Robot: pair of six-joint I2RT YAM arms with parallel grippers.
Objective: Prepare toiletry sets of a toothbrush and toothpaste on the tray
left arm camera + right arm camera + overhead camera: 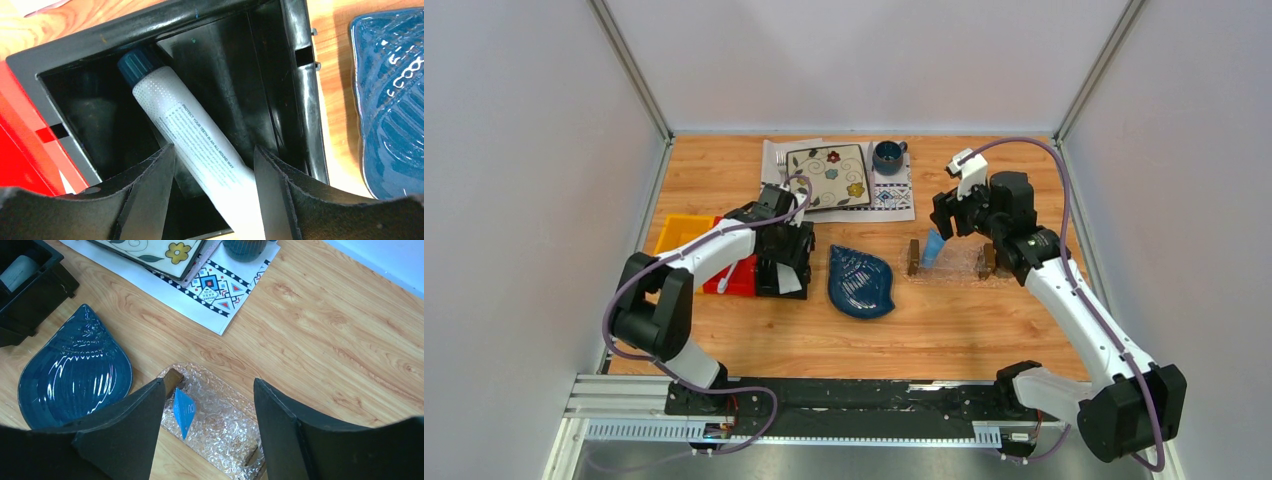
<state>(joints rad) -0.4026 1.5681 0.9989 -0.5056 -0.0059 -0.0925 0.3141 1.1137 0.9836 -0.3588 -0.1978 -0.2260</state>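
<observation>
The left claw (214, 152) hangs over the black bin (300, 105), which stands on the bench (944, 330) against the red bin (742, 278). Its fingers (150, 192) are spread and straddle the lower end of the white-grey toothpaste tube (192, 137) without clamping it. This tube lies diagonally inside the black bin, with its dark blue cap (136, 62) towards a far corner. A yellow bin (679, 232) sits just beyond the red bin. A slim pale item in the red bin, apparently the toothbrush (723, 281), is too small to confirm. The right claw (209, 390) hovers above the tray (227, 432) with its fingers (125, 440) spread and nothing between them. The tray rests on the right half of the bench, with a dark wooden block (172, 377) at each short end. The light blue toothpaste tube (184, 412) stands tilted inside the tray, just beside the block nearer the dark blue leaf-shaped dish (75, 372). The dish lies between the black bin and the tray, apart from both. At the far edge of the bench, a patterned placemat (220, 282) carries a floral square plate (829, 175) and a dark blue cup (888, 156).
</observation>
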